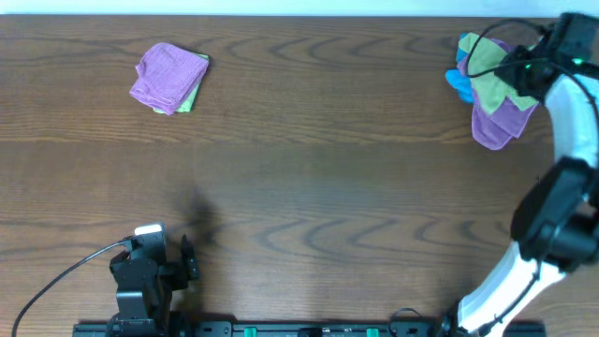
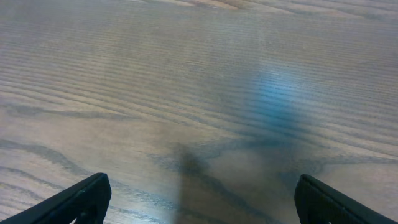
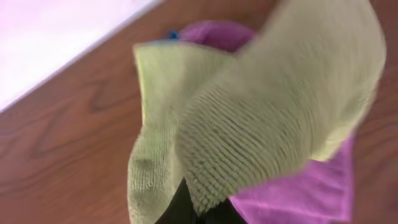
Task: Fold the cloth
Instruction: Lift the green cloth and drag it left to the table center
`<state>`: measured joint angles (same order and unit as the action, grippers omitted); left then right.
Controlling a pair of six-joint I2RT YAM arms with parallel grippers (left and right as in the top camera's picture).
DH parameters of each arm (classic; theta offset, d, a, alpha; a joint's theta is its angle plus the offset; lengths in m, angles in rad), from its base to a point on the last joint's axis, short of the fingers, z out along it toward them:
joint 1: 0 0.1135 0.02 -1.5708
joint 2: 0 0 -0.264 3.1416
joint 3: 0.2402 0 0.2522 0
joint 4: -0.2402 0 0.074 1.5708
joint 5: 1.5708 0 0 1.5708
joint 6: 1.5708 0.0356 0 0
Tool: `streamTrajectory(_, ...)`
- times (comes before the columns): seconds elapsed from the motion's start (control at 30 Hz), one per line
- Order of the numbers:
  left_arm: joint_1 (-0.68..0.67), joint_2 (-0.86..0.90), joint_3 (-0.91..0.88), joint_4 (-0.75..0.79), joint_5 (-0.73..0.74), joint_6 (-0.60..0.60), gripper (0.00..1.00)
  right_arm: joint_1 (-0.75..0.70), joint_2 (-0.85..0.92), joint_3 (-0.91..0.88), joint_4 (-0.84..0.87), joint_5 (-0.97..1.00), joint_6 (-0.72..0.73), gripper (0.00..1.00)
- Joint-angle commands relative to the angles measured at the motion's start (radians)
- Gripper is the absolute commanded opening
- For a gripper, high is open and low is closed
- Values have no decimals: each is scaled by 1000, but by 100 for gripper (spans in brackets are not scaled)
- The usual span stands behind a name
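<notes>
Cloth (image 1: 487, 58): lime-green, at the far right corner of the desk (image 1: 318, 168), lying on a purple cloth (image 1: 496, 122), with a small blue cloth (image 1: 459, 82) just beside it. Not yet folded, only seized; laying out and folding look to be all ahead.
Right pincer (image 3: 193, 208): clenched on a bunched edge of the cloth. The wrist view shows the pinch; overhead, the arm hides it.
Left pincer (image 2: 199, 199): released, over desk wood, well apart from the cloth.

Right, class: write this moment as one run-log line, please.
right claw: shut on lime-green microfibre cloth | left claw: open above wooden table | fold: not started
</notes>
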<state>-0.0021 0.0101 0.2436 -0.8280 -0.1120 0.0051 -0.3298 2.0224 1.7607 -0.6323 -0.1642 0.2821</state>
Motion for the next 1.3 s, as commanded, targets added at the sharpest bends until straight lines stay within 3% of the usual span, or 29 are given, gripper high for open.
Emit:
streamTrajectory(0.0, 2, -6, -12, -58, -7, 18, 95, 28, -116, 18, -42, -5, -101, 1)
streamTrajectory(0.57, 2, -6, -12, -58, -7, 18, 96, 227, -455, 18, -481, -2, -303, 2)
streamTrajectory(0.87, 2, -6, -12, -58, -10, 18, 96, 326, -607, 2, -617, -28, -344, 1)
streamTrajectory(1.27, 2, -6, -12, -58, -10, 18, 95, 470, -1037, -422, -632, -75, -370, 1)
